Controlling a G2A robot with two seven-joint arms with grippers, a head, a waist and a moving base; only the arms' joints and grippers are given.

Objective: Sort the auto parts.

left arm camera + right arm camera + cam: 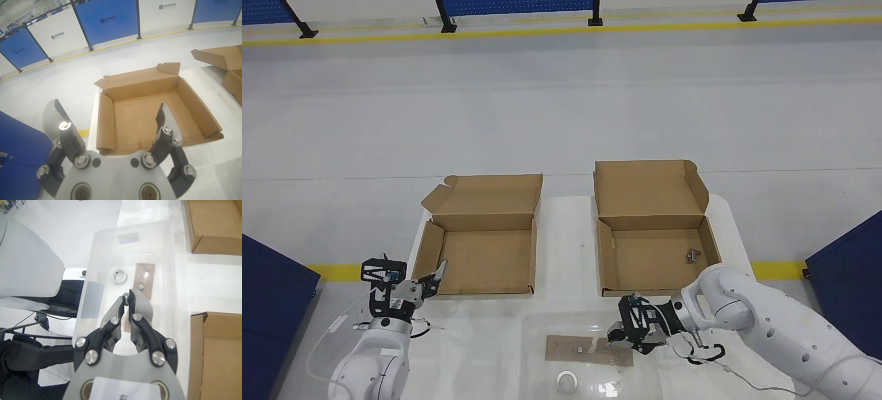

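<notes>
My right end effector is clamped on a small bolt inside the clear bin on the worktop, so I judge the pick made and must next lift it over the rim toward the right box, my left end effector spread wide by the left box.

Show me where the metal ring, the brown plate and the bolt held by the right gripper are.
metal ring [113, 276], right wrist view, on its band.
brown plate [146, 266], right wrist view, on a bare part.
held bolt [126, 298], right wrist view, on its upper shank.
</notes>
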